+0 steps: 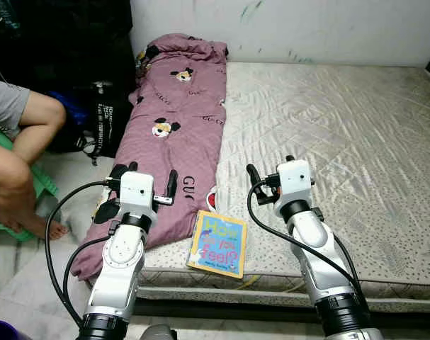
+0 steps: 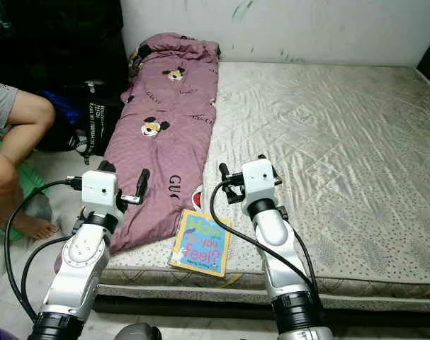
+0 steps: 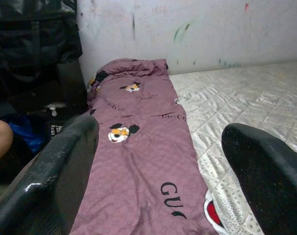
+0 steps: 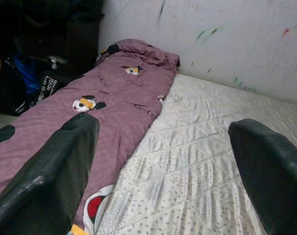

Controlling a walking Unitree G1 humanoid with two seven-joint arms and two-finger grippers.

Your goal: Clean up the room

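Book (image 1: 217, 244) lying at mattress (image 1: 328, 142) edge; I am hovering both grippers, left gripper (image 1: 145, 180) and right gripper (image 1: 271, 177), fingers spread, empty. Next: picking book.

- blanket (image 1: 178, 138): mauve purple, printed with cartoon mice and black letters
- mattress (image 1: 328, 142): pale cream, quilted diamonds
- book (image 1: 217, 244): blue cover, yellow border
- wall (image 1: 285, 28): white, green scribbles

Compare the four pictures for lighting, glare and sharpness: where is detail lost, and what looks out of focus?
Left eye view: even light, the book title sharp, mild sheen on the mattress, bags at upper left lost in shadow. Right eye view: much the same. Left wrist view: the near black fingers loom soft with small glints, the blanket clearer. Right wrist view: fingers likewise blurred, dark corner murky.
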